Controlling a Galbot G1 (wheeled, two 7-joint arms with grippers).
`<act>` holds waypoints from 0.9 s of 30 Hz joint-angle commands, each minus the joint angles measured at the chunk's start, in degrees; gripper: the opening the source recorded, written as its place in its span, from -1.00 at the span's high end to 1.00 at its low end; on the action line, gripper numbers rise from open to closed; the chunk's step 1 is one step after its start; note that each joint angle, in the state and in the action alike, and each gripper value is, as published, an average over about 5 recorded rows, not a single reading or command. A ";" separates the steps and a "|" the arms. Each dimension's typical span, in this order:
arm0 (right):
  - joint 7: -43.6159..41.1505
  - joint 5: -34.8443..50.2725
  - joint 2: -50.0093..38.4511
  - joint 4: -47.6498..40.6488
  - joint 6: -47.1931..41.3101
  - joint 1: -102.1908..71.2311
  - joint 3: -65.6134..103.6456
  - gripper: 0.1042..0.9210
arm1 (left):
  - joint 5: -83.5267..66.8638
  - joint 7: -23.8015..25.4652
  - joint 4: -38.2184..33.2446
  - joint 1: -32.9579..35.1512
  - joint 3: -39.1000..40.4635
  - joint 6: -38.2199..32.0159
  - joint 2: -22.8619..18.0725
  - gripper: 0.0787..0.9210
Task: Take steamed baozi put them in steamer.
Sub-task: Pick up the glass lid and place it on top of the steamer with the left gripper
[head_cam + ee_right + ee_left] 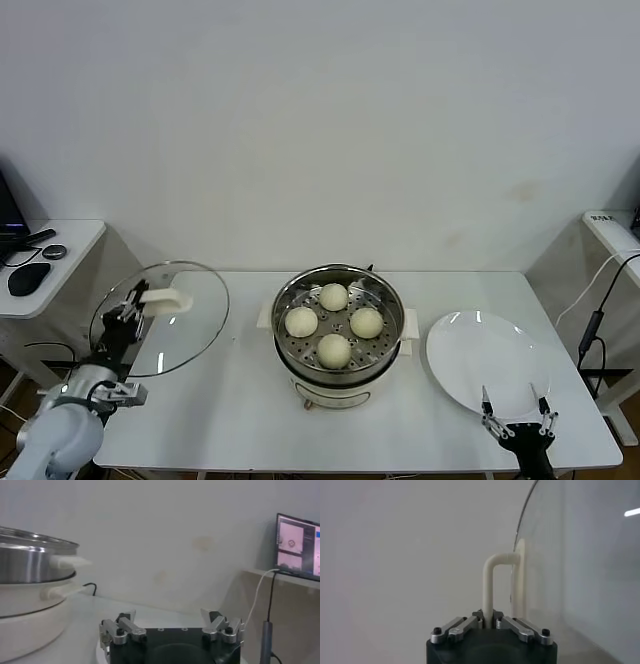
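Observation:
Four cream-white baozi (334, 322) lie on the perforated floor of the steel steamer (385, 340) at the table's middle. The steamer's side also shows in the right wrist view (30, 565). My left gripper (128, 308) is at the table's left edge, shut on the cream handle (490, 587) of the glass lid (185, 330) and holds the lid up, tilted. My right gripper (517, 408) is open and empty, low at the front right, at the near rim of the white plate (480, 350).
The white plate holds nothing. A side desk (70, 240) with a mouse stands at far left. A cable (600, 300) hangs at far right beside another shelf. A monitor (298, 545) shows in the right wrist view.

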 commanded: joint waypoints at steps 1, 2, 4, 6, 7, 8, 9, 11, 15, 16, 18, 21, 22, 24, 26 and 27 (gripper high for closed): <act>0.28 -3.90 0.57 -1.29 0.84 0.71 -2.75 -0.76 | -7.46 8.18 -15.88 -11.66 19.97 18.63 3.91 0.79; 0.40 -4.65 0.75 -1.54 0.98 0.91 -3.01 -0.76 | -6.62 8.47 -15.10 -14.31 23.36 19.89 3.05 0.79; 0.71 -5.94 1.09 -1.99 1.11 1.35 -3.58 -0.76 | -4.56 9.39 -13.17 -19.49 29.28 22.21 1.09 0.79; 1.19 -7.17 1.44 -2.39 1.12 1.78 -4.13 -0.76 | -1.77 10.59 -11.24 -23.87 34.71 24.16 -1.02 0.79; 1.51 -7.88 1.62 -2.60 1.13 2.04 -4.44 -0.76 | -0.02 11.49 -10.33 -25.82 37.26 25.15 -2.31 0.79; 1.83 -8.56 1.80 -2.79 1.12 2.29 -4.69 -0.76 | 1.72 12.45 -9.57 -27.44 39.60 26.15 -3.58 0.79; 2.15 -9.11 1.96 -3.01 1.12 2.54 -4.92 -0.76 | 3.56 13.44 -8.95 -28.68 41.49 26.91 -4.90 0.79; 2.66 -10.09 2.24 -3.46 1.14 3.02 -5.36 -0.76 | 8.02 15.83 -7.70 -30.93 44.73 28.48 -8.09 0.79; 3.06 -10.97 2.40 -4.34 1.27 3.59 -6.09 -0.76 | 16.99 20.13 -5.63 -33.25 48.82 30.60 -13.57 0.79; 3.08 -11.09 2.40 -4.53 1.29 3.69 -6.23 -0.76 | 18.87 21.16 -5.19 -33.50 49.47 30.93 -14.59 0.79; 3.13 -11.23 2.41 -4.83 1.26 3.85 -6.41 -0.76 | 21.90 23.16 -4.43 -33.78 50.39 31.68 -16.26 0.79; 3.26 -11.44 2.48 -5.24 1.14 4.04 -6.52 -0.76 | 24.82 25.24 -3.47 -33.80 51.24 32.45 -18.44 0.79; 3.31 -11.49 2.50 -5.35 1.11 4.07 -6.54 -0.76 | 25.44 25.57 -3.13 -33.73 51.42 32.63 -19.15 0.79; 3.34 -11.59 2.49 -5.50 1.09 4.07 -6.58 -0.76 | 26.26 25.82 -2.39 -33.46 51.61 32.86 -20.63 0.79; 3.36 -11.62 2.45 -5.55 1.08 4.04 -6.62 -0.76 | 26.77 25.67 -1.63 -33.05 51.61 32.94 -22.05 0.79; 3.36 -11.63 2.41 -5.55 1.08 4.02 -6.63 -0.76 | 26.96 25.49 -1.24 -32.84 51.58 32.95 -22.74 0.79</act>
